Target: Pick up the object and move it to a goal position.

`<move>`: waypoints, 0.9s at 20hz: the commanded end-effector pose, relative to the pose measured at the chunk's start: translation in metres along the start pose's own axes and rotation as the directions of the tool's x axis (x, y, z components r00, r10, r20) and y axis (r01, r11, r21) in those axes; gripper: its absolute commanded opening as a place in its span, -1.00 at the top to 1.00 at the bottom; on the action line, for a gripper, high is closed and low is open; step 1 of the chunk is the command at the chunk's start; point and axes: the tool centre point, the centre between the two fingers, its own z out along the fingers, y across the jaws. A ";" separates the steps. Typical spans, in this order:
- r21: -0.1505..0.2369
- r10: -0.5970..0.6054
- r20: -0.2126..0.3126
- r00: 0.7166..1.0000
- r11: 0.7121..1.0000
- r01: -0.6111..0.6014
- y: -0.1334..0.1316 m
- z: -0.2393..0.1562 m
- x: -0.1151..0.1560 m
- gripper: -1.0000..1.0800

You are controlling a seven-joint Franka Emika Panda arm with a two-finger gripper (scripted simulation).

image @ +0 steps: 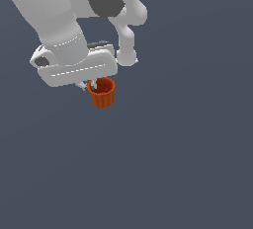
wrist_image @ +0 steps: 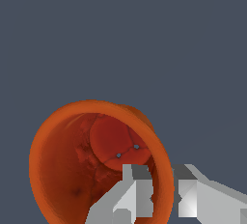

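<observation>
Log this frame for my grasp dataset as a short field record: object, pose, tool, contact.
object: orange-red ribbed cup
pose: upright, opening up, just under the arm's hand
tool: one finger inside the cup, the other outside, straddling the rim
contact: fingers sit on the wall; squeeze cannot be confirmed
surroundings: plain dark grey ground, nothing else seen

Cup wall between the jaws.

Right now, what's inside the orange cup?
One gripper finger dips inside the cup, the other outside its rim. Beyond that only its bare red bottom shows; the finger hides part of the inner wall.
</observation>
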 end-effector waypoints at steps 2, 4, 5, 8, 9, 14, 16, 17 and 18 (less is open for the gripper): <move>0.000 0.000 -0.001 1.000 1.000 0.000 -0.004 -0.042 -0.007 1.00; 0.000 0.000 -0.001 1.000 1.000 0.000 -0.005 -0.064 -0.011 1.00; 0.000 0.000 -0.001 1.000 1.000 0.000 -0.006 -0.075 -0.012 1.00; 0.000 0.000 -0.001 1.000 1.000 0.000 -0.008 -0.106 -0.017 1.00; 0.000 0.000 -0.001 1.000 1.000 0.000 -0.009 -0.115 -0.018 1.00; 0.000 -0.001 0.000 1.000 1.000 0.001 -0.011 -0.151 -0.022 1.00; 0.000 -0.001 0.000 1.000 1.000 0.001 -0.012 -0.161 -0.024 1.00; 0.000 -0.001 0.000 1.000 1.000 0.001 -0.012 -0.165 -0.024 1.00; 0.000 -0.001 0.000 1.000 1.000 0.001 -0.012 -0.169 -0.024 1.00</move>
